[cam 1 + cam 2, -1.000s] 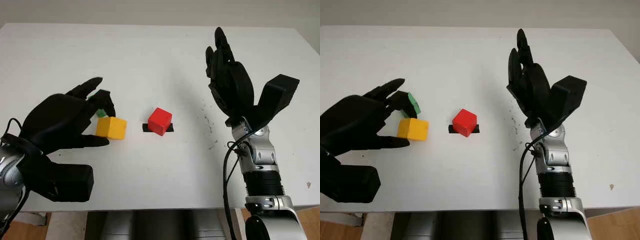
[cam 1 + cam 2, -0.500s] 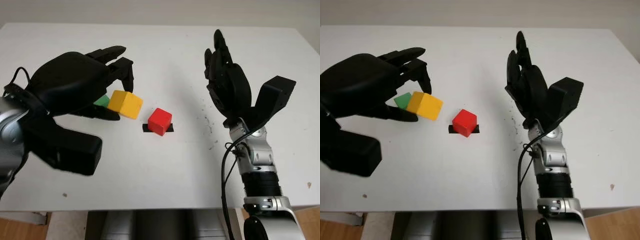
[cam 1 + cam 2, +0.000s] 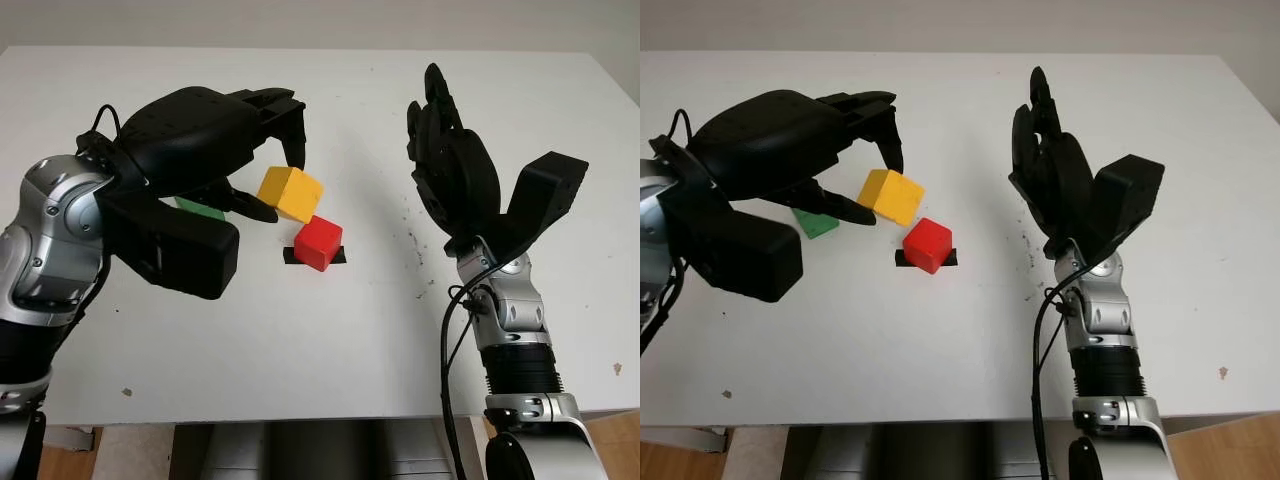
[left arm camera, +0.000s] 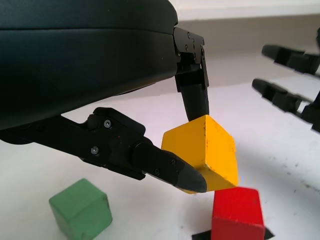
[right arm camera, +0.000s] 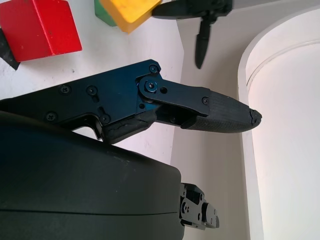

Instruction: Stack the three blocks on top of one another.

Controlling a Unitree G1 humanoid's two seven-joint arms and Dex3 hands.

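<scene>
My left hand (image 3: 268, 190) is shut on the yellow block (image 3: 290, 194), holding it tilted in the air just up and left of the red block (image 3: 319, 243). The red block sits on a black tape mark (image 3: 292, 256) at the table's centre. A green block (image 3: 816, 222) lies on the table under my left hand, partly hidden by it. In the left wrist view the yellow block (image 4: 202, 153) is pinched between fingers (image 4: 165, 167), above the red block (image 4: 238, 216) and the green block (image 4: 81, 209). My right hand (image 3: 445, 160) hangs open, raised to the right of the red block.
The white table (image 3: 330, 340) stretches wide around the blocks, with small dark specks (image 3: 412, 240) right of the red block. Its front edge runs along the bottom of the head views.
My left hand has lifted the yellow block off the table and carried it right and up, from beside the green block to just above-left of the red block. The right hand has stayed in place.
</scene>
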